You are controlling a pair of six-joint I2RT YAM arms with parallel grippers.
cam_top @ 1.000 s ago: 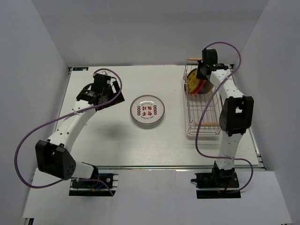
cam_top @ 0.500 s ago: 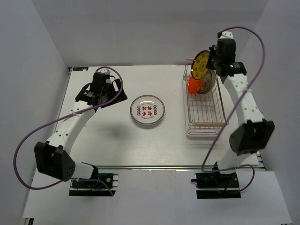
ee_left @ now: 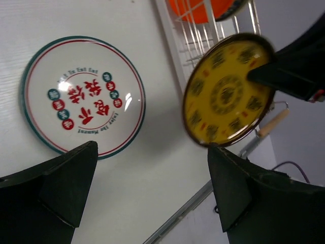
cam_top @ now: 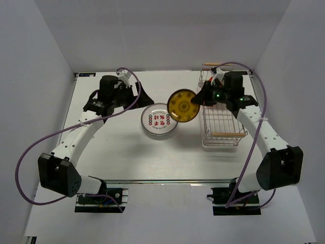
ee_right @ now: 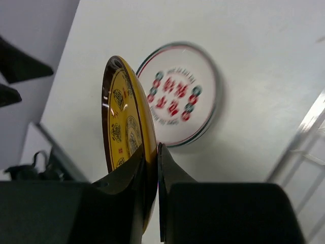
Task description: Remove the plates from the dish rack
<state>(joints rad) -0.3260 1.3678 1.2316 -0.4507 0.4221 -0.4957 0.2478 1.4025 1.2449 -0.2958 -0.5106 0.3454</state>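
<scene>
My right gripper (cam_top: 199, 101) is shut on the rim of a tan-yellow patterned plate (cam_top: 183, 105), held in the air between the dish rack (cam_top: 219, 133) and a white plate with red motifs (cam_top: 159, 120) that lies flat on the table. The yellow plate also shows in the right wrist view (ee_right: 126, 119) and the left wrist view (ee_left: 228, 95). An orange-red plate (ee_left: 203, 9) sits in the rack's far end. My left gripper (cam_top: 141, 93) is open and empty, above the table just behind the white plate (ee_left: 83, 96).
The wire rack stands at the table's right side with a wooden handle (cam_top: 226, 134) at its near end. White walls enclose the table on the left, back and right.
My right gripper lifted the yellow plate out of the rack and carried it left and up toward the white plate. My left gripper swung right toward the middle.
</scene>
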